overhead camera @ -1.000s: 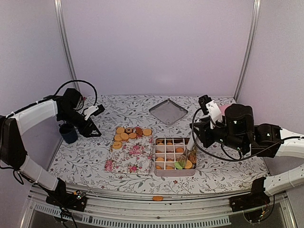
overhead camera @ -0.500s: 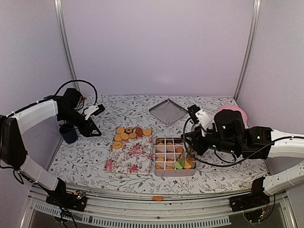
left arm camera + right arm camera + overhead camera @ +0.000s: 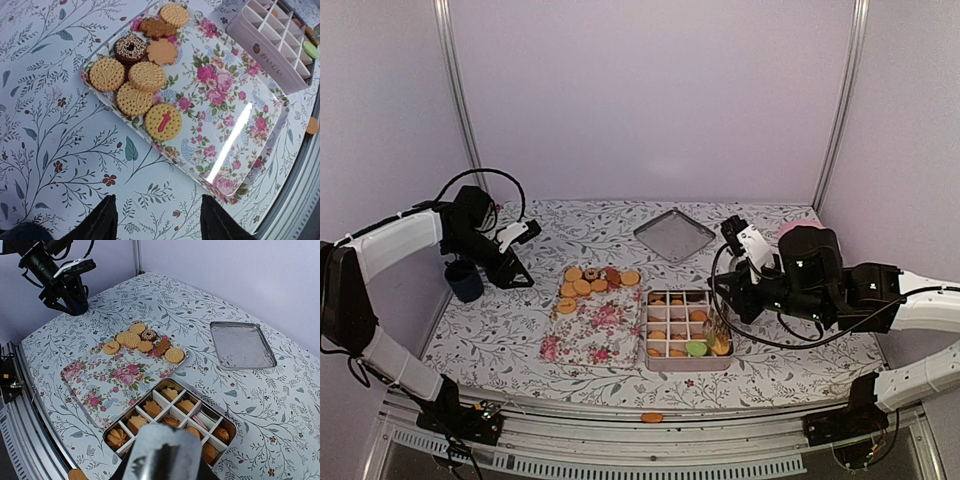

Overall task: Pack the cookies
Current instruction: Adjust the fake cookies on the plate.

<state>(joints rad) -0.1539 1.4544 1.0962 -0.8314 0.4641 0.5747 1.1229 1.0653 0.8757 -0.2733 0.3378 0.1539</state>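
Cookies [image 3: 134,98], mostly round golden discs, cluster on the floral tray [image 3: 235,120].

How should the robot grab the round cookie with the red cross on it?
Come straight down from above with the left tool and pinch the golden round cookie with the red cross by its thin rim. It lies flat on the flowery rectangular tray, so nothing else sticks up to hold. It is probably best to stay clear of the plain golden cookie that seems to touch it.

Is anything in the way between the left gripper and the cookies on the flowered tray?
Nothing visible. Only bare tablecloth lies between the open left gripper and the cookies on the tray.
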